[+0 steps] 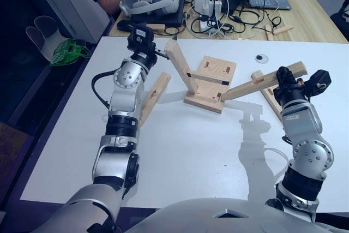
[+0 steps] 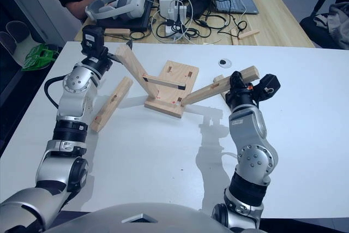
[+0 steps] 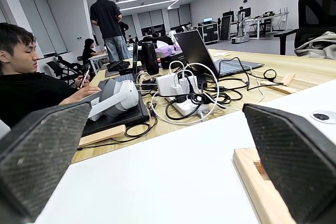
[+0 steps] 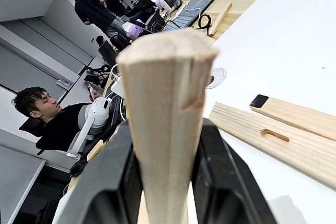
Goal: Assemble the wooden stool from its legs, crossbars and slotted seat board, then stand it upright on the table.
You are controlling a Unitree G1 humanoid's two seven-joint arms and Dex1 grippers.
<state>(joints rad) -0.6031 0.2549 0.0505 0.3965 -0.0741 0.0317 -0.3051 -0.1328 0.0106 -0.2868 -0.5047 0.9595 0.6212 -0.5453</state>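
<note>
Since right gripper (image 1: 284,79) is clamped tight on held leg (image 1: 248,87) near its outer end, the fit turns on that leg's axis. It runs from the gripper down and toward the robot's left, with the free tip at the near right corner of seat board (image 1: 217,68). Board sits mid-table, lying flat, slots on the upward face. So the board lies to the left of the right gripper, and the right arm is the nearer one for this joint. Tip in a slot or just against the edge — can't tell.

Left gripper (image 1: 159,54) is wide open beside the top end of raised leg (image 1: 180,65), which slants up from the board's left side. Wood sits by one finger (image 3: 294,166), not gripped.

Judgement: push should go along the held leg's long axis into the board. Board may slide left unless the left gripper closes on raised leg to brace it.

Two more legs lie flat on table (image 1: 191,156) — left spare (image 1: 154,97) by the left arm, right spare (image 1: 271,101) below the right gripper.
</note>
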